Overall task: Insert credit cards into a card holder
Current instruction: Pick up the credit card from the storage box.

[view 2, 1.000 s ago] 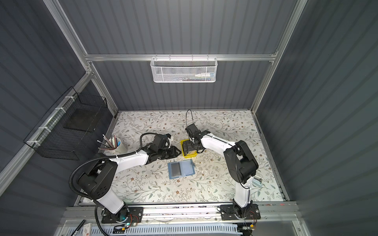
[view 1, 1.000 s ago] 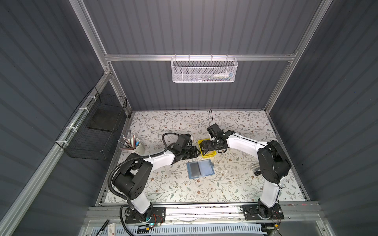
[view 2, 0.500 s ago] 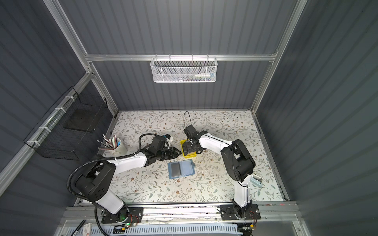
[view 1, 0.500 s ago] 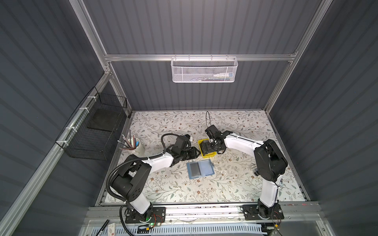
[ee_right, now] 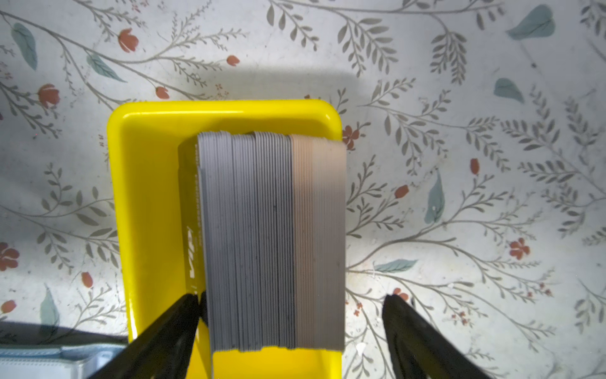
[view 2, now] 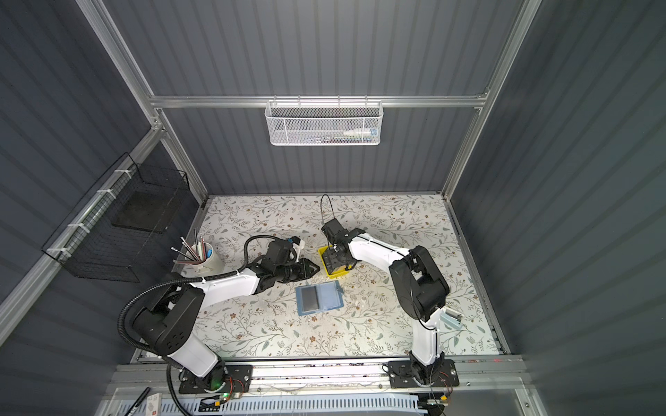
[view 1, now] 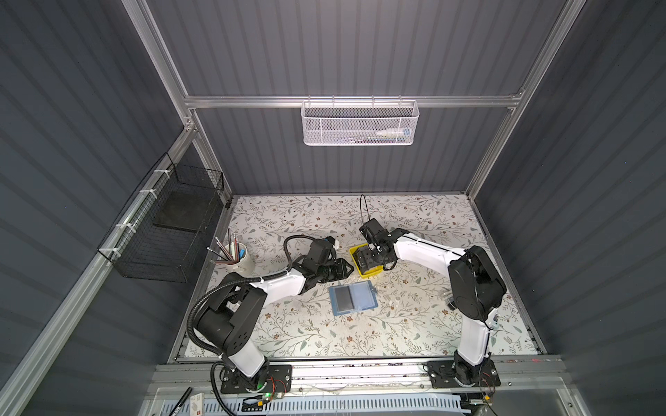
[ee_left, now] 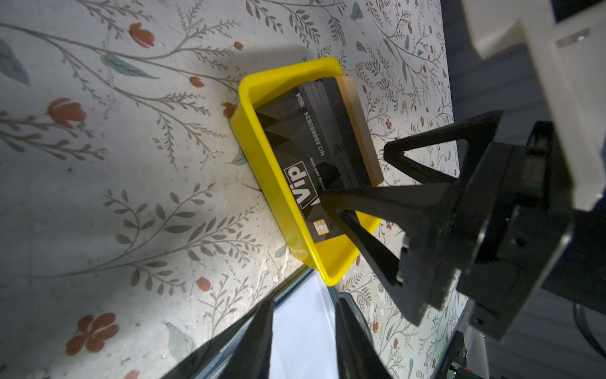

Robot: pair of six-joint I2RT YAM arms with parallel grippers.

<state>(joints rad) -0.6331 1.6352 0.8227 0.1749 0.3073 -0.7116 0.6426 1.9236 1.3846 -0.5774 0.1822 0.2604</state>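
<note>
Black credit cards [ee_right: 272, 236], faces mostly hidden, between wide-apart jaws of right gripper [ee_right: 290, 299]; left gripper [ee_left: 305, 298] narrowly apart.

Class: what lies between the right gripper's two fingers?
In the right wrist view, the stack of credit cards, standing on edge in the yellow tray, fills the gap of the open right gripper.

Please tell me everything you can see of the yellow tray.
The yellow tray looks like glossy plastic: rectangular, rounded corners, raised walls. It lies flat on the floral table, close beside the open card holder. A stack of credit cards stands on edge inside, tilted toward one long wall. The right gripper hangs over it, jaws open astride the stack.
</note>
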